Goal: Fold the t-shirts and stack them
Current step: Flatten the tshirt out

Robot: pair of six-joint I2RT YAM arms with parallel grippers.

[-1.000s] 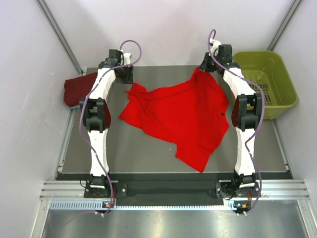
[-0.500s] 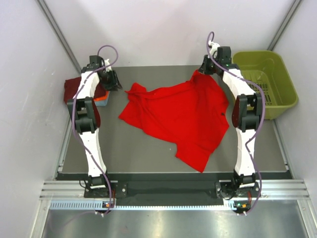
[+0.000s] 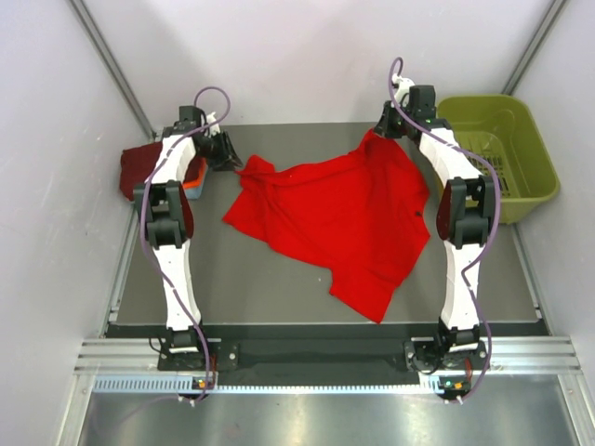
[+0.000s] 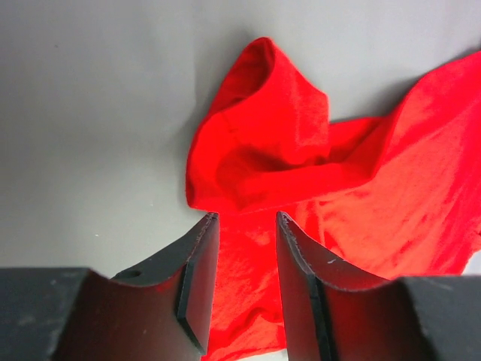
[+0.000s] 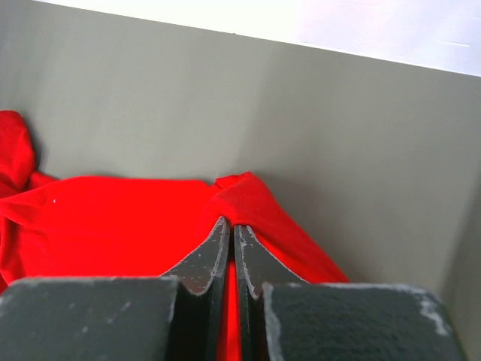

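One bright red t-shirt point(image 3: 344, 218), spread out but rumpled across the middle of a grey table point(image 3: 260, 288), not yet folded. At its far right corner, the right gripper point(image 5: 231, 226), clenched tight on a pinch of red cloth drawn up into a small peak at the fingertips. Probably held that way to anchor the corner, ready for pulling the shirt flat.

At the far left, just above a bunched-up sleeve, the left gripper point(image 4: 245, 219), jaws parted and grasping nothing, with red cloth showing beneath and between the fingers. Seemingly lined up to take the matching corner, so as to stretch the far edge between both arms.

Further left, at the table's edge, a dark maroon folded shirt point(image 3: 139, 167) with a sliver of orange beside it, largely hidden behind the left arm. Likely kept aside as the place for stacking the red one once folded.

Off to the far right, an olive-green basket point(image 3: 535, 158), close beside the shirt.
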